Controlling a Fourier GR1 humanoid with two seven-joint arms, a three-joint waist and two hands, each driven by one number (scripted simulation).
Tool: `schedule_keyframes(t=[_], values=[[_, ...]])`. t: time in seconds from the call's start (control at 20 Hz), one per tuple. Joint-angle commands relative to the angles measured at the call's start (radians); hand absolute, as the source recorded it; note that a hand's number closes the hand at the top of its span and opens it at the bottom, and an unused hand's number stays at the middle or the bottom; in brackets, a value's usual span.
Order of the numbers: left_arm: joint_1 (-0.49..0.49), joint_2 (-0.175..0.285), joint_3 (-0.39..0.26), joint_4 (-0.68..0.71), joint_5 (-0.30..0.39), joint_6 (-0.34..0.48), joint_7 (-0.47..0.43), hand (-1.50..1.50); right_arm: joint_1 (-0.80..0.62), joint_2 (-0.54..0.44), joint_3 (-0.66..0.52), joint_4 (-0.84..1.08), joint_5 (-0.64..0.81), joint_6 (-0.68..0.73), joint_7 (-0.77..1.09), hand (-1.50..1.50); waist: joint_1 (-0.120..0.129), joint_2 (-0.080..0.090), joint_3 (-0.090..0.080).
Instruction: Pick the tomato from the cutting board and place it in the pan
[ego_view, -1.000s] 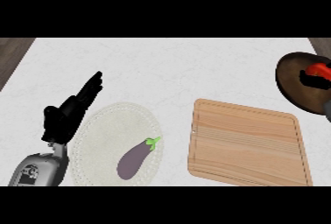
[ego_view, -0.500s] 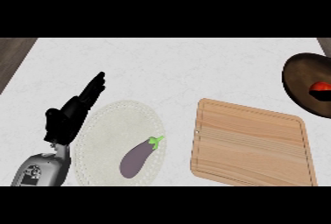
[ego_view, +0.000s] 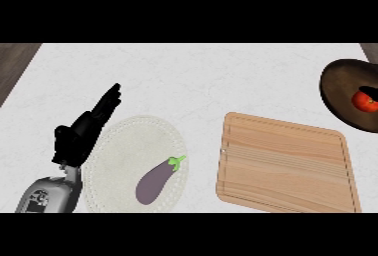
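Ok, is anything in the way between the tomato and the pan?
Nothing visible is. The round red tomato already lies inside the dark round pan at the view's right edge, up and to the right of the light wooden cutting board.

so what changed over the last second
The right hand, which was over the pan with the tomato a second ago, let go and pulled back almost out of view. The tomato now lies in the pan. The left hand, open at the view's left, the eggplant on its plate, and the bare cutting board stayed put.
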Motion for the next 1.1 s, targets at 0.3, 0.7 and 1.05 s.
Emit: schedule_keyframes(t=[0.3, 0.7, 1.05], values=[[0.029, 0.001, 0.006, -0.02, -0.008, 0.004, -0.001, 0.0, 0.149, -0.016, -0.181, 0.016, -0.219, 0.301, -0.318, -1.5, -0.021, -0.013, -0.005], [-0.026, 0.024, 0.053, 0.014, 0.025, -0.03, 0.025, 0.0, 0.258, -0.021, -0.202, 0.019, -0.269, 0.41, -0.552, -1.5, -0.035, -0.017, -0.007], [0.035, -0.009, 0.042, 0.056, -0.026, -0.014, -0.058, 0.0, 0.333, 0.065, -0.159, 0.011, -0.327, 0.431, -0.641, -1.5, -0.047, -0.027, -0.01]])
